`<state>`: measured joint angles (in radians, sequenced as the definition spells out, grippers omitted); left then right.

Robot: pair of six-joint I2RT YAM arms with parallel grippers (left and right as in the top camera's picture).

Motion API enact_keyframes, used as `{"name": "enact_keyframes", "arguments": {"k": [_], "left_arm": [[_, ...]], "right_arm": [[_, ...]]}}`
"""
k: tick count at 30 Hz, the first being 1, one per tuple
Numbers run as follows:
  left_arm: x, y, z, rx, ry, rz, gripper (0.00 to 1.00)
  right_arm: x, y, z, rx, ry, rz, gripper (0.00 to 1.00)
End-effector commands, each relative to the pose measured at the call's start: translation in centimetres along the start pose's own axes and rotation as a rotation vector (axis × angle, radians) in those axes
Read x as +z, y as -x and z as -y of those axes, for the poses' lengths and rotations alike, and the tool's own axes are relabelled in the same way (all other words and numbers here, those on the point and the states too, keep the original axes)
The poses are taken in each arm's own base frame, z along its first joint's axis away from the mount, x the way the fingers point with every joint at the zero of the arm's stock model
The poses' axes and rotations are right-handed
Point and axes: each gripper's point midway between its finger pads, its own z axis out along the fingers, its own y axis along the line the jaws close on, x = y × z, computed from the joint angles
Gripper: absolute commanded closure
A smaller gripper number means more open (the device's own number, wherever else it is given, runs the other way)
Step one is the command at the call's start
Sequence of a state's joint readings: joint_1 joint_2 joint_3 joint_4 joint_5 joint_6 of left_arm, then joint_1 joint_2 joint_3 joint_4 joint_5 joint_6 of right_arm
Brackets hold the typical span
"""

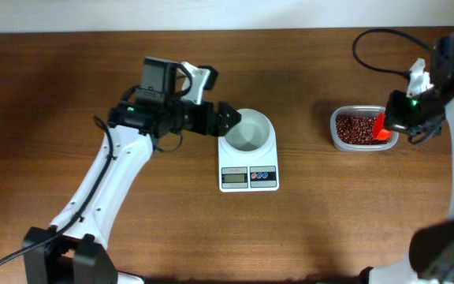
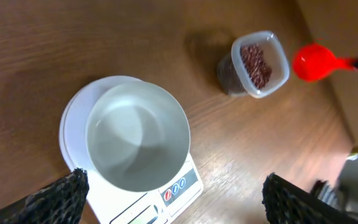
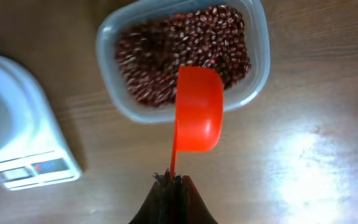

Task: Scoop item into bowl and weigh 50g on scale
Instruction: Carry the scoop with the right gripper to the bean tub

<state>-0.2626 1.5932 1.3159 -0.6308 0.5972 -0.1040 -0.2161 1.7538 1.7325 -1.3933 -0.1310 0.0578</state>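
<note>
The white bowl (image 1: 248,131) stands empty on the white scale (image 1: 248,175); both show in the left wrist view, bowl (image 2: 137,137) and scale (image 2: 173,190). My left gripper (image 1: 228,118) is open at the bowl's left rim, holding nothing. The dark reddish-brown beans (image 1: 356,128) fill a clear plastic tub (image 1: 339,143) at the right. My right gripper (image 1: 400,117) is shut on the handle of a red scoop (image 1: 381,129), whose cup hangs over the beans toward the tub's right side. In the right wrist view the scoop (image 3: 199,109) looks empty above the beans (image 3: 166,56).
A black cable (image 1: 373,54) loops from my right arm behind the tub. The table's back edge meets a white wall. The scale's display (image 1: 234,178) and three buttons (image 1: 263,173) face the front.
</note>
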Motion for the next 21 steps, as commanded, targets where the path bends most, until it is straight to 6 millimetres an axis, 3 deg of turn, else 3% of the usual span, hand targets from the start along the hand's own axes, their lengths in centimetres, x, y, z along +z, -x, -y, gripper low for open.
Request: {"name": "enact_keyframes", "arguments": {"k": [1,5,13,18,21], "left_arm": [[0.7,-0.2,0.7,0.096,0.069,-0.012,0.06],[1.5,-0.7,1.3,0.130,0.111,-0.029,0.04],[1.9,-1.1,1.9,0.146,0.120,-0.043,0.04],[1.9,-1.2,1.9,0.144,0.121,-0.046,0.04],[1.9,-1.2,1.9,0.144,0.121,-0.046,0.04]], "right_arm": [[3.6,1.4,1.2,-0.059,-0.016,-0.060,0.96],[6.2,2.0,1.5,-0.072,-0.015,-0.099,0.96],[8.4,2.9,1.7,-0.085,-0.014,-0.102,0.96],[8.6,3.9,1.7,-0.092,-0.014,-0.067,0.75],[8.6,4.0,1.7,-0.092,-0.014,-0.062,0.52]]}}
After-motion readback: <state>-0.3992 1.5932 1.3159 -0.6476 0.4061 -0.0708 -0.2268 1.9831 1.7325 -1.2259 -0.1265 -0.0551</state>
